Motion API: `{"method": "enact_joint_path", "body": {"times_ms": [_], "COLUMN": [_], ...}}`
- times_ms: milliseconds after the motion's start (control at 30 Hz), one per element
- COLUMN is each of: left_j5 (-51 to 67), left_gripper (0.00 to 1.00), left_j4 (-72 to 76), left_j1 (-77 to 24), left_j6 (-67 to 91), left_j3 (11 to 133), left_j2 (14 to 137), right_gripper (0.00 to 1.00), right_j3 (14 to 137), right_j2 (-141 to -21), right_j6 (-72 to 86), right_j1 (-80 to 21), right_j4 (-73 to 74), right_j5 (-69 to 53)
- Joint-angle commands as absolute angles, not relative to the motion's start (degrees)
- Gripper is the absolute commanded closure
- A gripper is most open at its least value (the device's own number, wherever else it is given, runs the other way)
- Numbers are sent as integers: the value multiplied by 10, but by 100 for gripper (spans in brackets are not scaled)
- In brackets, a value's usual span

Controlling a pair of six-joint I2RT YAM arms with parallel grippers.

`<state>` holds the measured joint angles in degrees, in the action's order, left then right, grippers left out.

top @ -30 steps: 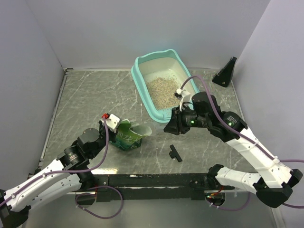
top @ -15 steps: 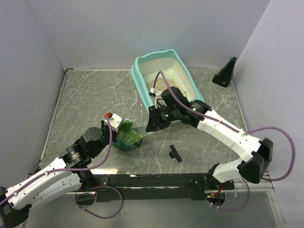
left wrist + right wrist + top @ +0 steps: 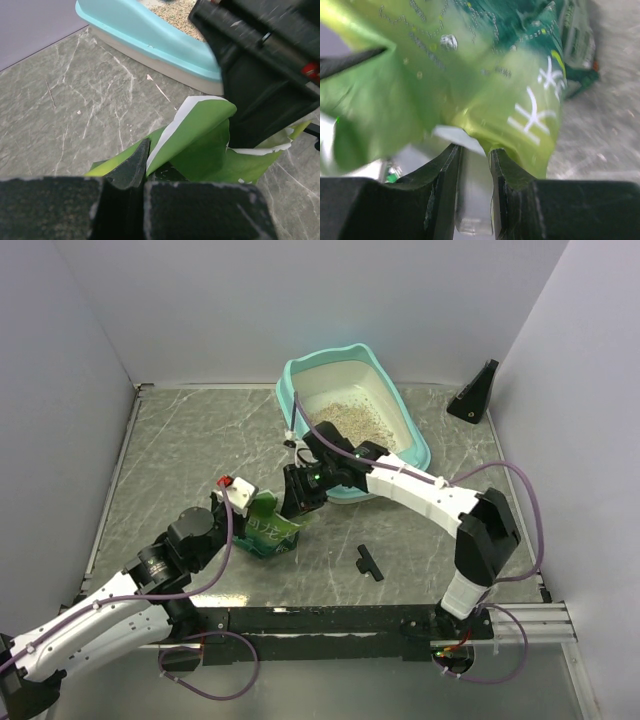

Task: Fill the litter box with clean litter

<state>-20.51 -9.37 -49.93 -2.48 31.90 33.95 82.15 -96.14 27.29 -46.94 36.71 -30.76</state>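
The litter box [image 3: 294, 405], teal-rimmed with a cream pan, stands at the back centre. Clean litter [image 3: 347, 417] covers part of its floor. A small green bag [image 3: 272, 532] stands on the table in front of the box. My left gripper [image 3: 248, 520] is shut on the bag's left edge. In the left wrist view its fingers [image 3: 131, 167] pinch the green foil [image 3: 200, 150]. My right gripper [image 3: 298, 502] has its jaws a little apart at the bag's torn mouth. In the right wrist view the bag's edge [image 3: 485, 75] lies just over the tips of the right gripper [image 3: 475, 150], ungripped.
A small black T-shaped piece [image 3: 368, 562] lies on the table right of the bag. A black wedge-shaped stand [image 3: 475, 393] sits in the back right corner. Grey walls close the table on three sides. The box's teal rim [image 3: 150, 35] lies just beyond the bag.
My right arm has swung left from the litter box's front corner to the bag's mouth. The left gripper has kept its hold on the bag, which barely moved.
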Motion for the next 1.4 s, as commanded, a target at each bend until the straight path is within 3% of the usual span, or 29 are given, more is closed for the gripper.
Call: {"method": "enact_joint_path", "body": {"times_ms": [0,200,400,1367], "left_j5": [-210,-212,-220,-234], "left_gripper": [99,99,99,99], "left_j4": [-85,-84,-83,-86], "left_j1": [-499,-499,-498,-499], "left_j6": [-14,-16,-20,-25], "left_j3": [336,334,331,328], "left_j2": [330,329,328,335], "right_gripper": [100,100,100,100], "right_j3": [752,622,505,221], "right_j2": [-998,-972,-916,-533], "right_j6": [331,437,533,657], "right_j1": [-468,-457,-451,-374], "right_j4": [266,10,-207,-263], "right_j5": [-408,-496,-505,-407]}}
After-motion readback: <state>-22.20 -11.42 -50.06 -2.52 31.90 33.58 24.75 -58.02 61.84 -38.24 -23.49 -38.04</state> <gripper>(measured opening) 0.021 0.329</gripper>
